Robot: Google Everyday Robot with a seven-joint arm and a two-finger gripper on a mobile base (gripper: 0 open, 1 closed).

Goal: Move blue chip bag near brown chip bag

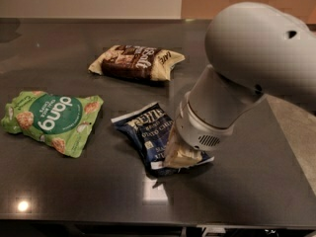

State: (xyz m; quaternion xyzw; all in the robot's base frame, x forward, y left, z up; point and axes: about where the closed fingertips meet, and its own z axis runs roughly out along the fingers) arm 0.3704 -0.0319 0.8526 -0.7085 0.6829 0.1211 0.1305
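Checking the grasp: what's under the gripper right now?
The blue chip bag lies under the gripper at its lower-right end, on the dark table. The gripper and arm cover that end, so contact cannot be seen.

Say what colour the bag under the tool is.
The blue chip bag is navy with white lettering, camera view; tool at its right end.
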